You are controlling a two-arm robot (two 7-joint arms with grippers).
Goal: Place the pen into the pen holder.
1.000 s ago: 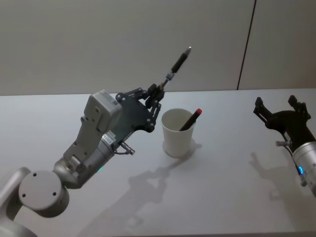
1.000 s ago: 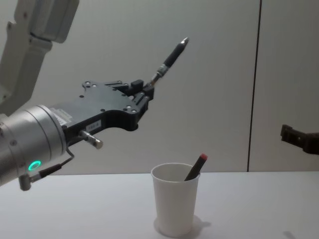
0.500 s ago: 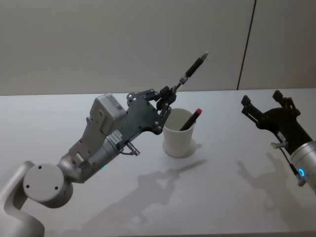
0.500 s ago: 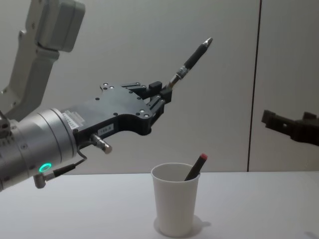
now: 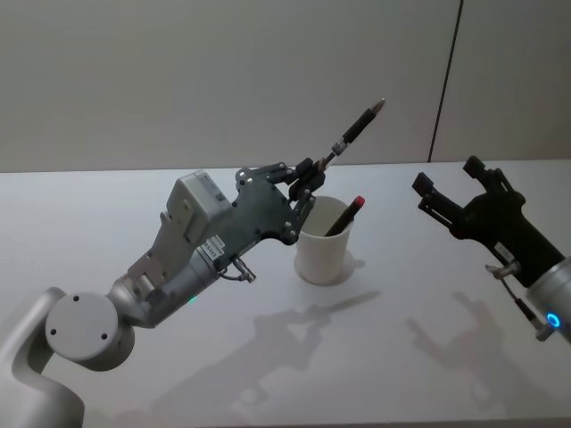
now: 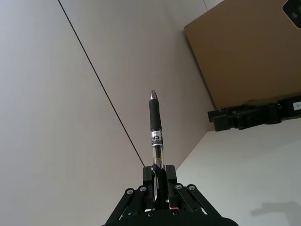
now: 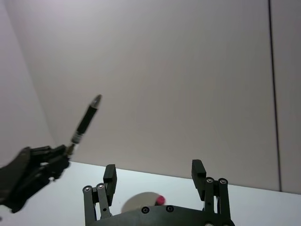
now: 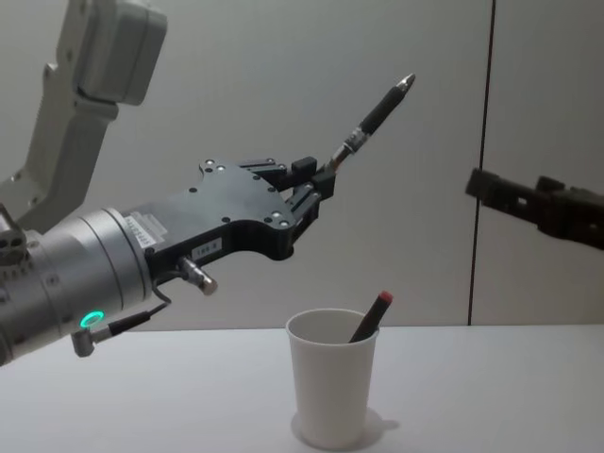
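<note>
Pen [image 5: 357, 131]: clamped by its lower end in left hand [image 5: 306, 176], tip slanting up, above pen holder [image 5: 321, 245].
Pen holder: upright on surface [image 5: 401, 357], red-tipped pen [image 5: 346, 214] leaning inside.
Right hand [image 5: 446, 176]: fingers apart, raised, right of pen holder.

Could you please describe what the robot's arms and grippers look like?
The left gripper and right gripper are flat black plates with silver screws and linkage fingers. The left wrist is a silver-grey cylinder with a green light ring, a white label and a thin cable loop. The right wrist is silver with a blue light.
</note>
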